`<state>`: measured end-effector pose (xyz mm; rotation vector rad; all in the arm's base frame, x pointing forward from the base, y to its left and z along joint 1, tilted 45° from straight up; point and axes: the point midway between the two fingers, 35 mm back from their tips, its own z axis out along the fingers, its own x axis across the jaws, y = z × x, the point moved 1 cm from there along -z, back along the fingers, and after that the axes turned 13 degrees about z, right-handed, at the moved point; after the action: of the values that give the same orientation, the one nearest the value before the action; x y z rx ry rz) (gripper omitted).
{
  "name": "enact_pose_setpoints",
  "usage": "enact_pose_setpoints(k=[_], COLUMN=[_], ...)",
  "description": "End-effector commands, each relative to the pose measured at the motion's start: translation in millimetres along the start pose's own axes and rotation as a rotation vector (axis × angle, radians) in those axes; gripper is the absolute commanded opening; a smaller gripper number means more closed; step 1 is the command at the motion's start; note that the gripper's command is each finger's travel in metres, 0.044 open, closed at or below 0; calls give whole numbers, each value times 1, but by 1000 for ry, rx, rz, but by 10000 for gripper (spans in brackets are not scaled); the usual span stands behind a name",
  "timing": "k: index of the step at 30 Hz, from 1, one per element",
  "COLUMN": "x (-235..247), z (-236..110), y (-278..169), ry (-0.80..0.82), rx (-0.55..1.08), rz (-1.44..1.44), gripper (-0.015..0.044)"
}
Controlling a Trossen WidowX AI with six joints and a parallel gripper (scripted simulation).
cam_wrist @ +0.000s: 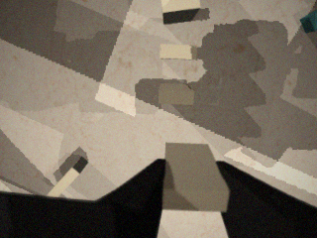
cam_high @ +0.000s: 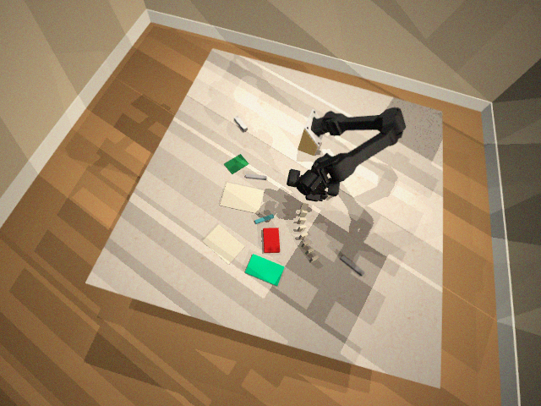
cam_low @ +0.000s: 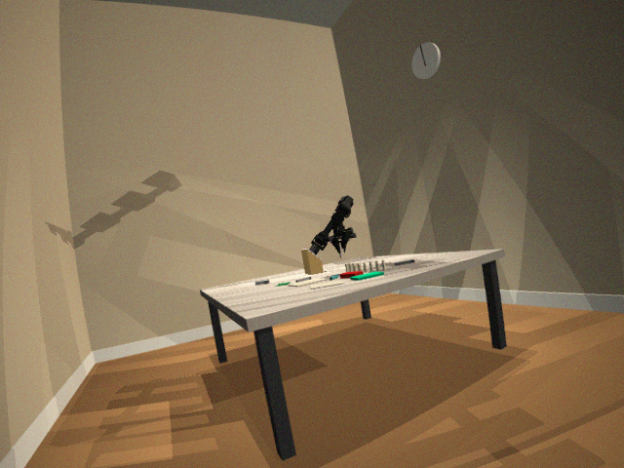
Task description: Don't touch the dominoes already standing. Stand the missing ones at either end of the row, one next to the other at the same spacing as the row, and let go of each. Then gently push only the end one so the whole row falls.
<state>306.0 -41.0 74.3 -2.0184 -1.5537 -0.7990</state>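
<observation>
A curved row of several cream dominoes stands on the table. In the wrist view, part of the row shows at the top, with one domino in light and another domino in shadow. My gripper is shut on a domino, held above the table near the arm-base end of the row. In the top view the hand hides the held domino. Another cream domino is apart from the row at lower left in the wrist view; whether it stands or lies I cannot tell.
A red block, a green block and a teal bar lie beside the row. A dark bar lies on its other side. Cream sheets lie farther off. A wooden wedge stands by the arm's base.
</observation>
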Motion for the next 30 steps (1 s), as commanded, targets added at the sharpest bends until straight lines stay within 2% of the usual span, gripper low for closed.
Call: enact_pose_setpoints(k=[1,12,24,30], x=[1,5,5,5], z=[22,76,77,77], y=[0,-8,-8,-8], ry=[6,19,20,20], rx=[-1,1,1,1], rz=[8,6,6,6], gripper=[107,107,107,265])
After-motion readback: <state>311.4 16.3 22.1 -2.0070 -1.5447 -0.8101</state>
